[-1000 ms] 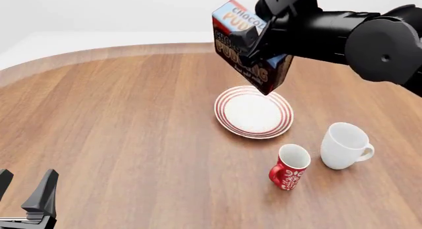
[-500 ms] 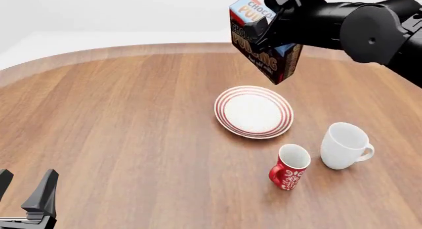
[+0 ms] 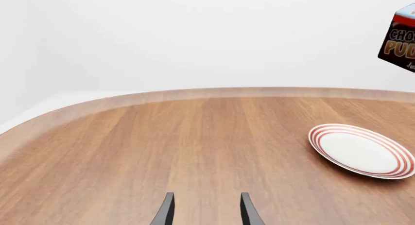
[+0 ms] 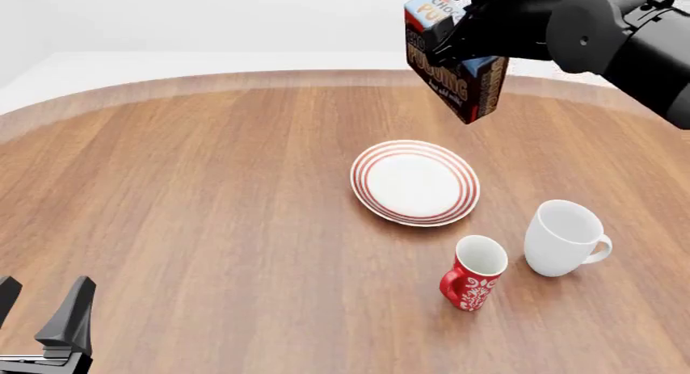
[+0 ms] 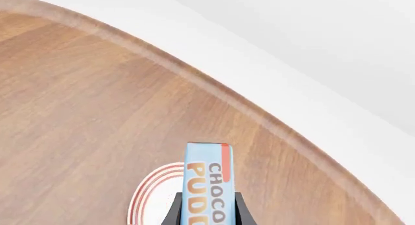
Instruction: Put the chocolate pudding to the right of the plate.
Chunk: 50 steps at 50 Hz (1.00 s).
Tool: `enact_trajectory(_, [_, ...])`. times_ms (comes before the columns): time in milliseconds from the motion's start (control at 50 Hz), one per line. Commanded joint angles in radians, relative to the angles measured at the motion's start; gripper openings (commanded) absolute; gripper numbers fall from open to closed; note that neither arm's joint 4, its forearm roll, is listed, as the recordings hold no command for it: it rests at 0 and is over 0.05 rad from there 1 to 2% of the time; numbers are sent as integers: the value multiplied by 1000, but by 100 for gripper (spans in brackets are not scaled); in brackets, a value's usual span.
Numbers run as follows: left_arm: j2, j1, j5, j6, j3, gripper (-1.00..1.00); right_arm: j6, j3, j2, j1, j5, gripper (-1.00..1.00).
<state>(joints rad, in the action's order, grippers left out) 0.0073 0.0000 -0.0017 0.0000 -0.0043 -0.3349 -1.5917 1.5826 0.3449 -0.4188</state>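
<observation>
High above the table's far side hangs the chocolate pudding [image 4: 453, 67], a tilted carton with a light blue top and dark brown sides, and my right gripper [image 4: 466, 36] is shut on it. In the right wrist view the chocolate pudding [image 5: 207, 183] sits between the two dark fingers, with part of the plate [image 5: 152, 193] below it. The plate [image 4: 415, 182], white with red rings, lies flat on the table below and slightly left of the carton. The left wrist view shows the plate [image 3: 361, 150] and a corner of the chocolate pudding [image 3: 399, 43]. My left gripper [image 4: 38, 313] rests open at the near left.
A white mug [image 4: 563, 237] stands to the right of and nearer than the plate. A red patterned mug [image 4: 473, 272] stands just left of it. The wooden table [image 4: 194, 196] runs straight across at the back, its edge [image 5: 214, 89] close behind the carton.
My right gripper has carried the chocolate pudding up and to the right, from over the plate's far rim to beyond and right of it. The left arm has not moved.
</observation>
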Motion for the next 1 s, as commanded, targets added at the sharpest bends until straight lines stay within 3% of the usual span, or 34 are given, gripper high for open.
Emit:
enact_trajectory(20, [0,0,0,0,0,100,25,-43,71,-60,4,-100])
enact_trajectory(560, [0,0,0,0,0,100,9,5,103,-161,49,-100])
enact_trajectory(1000, [0,0,0,0,0,100,49,73,150,-251,131,-100])
